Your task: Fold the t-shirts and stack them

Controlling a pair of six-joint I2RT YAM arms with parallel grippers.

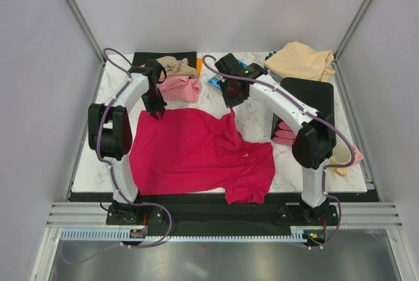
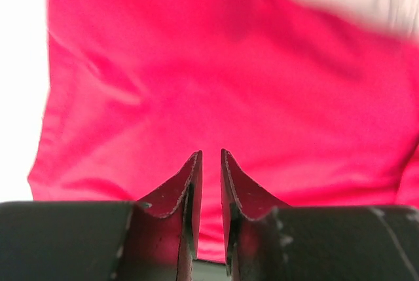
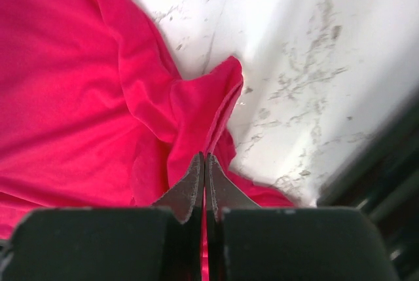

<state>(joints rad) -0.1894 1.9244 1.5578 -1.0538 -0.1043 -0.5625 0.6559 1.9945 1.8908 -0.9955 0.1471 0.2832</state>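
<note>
Rumpled crimson t-shirt [image 1: 190, 153] centrally; pink [image 1: 180, 88], tan [image 1: 175, 66], peach-cream [image 1: 301, 60] behind

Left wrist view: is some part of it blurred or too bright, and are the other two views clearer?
Left wrist: a pale blurred streak crosses the top right, the left edge is burnt out to white, and the red shirt looks soft. Right wrist: sharp, with the shirt's fold and the veins of the table crisp. Top external: evenly lit and sharp.

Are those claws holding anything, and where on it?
The right gripper pinches a raised fold at the far edge of the crimson t-shirt. The left gripper holds nothing.
</note>
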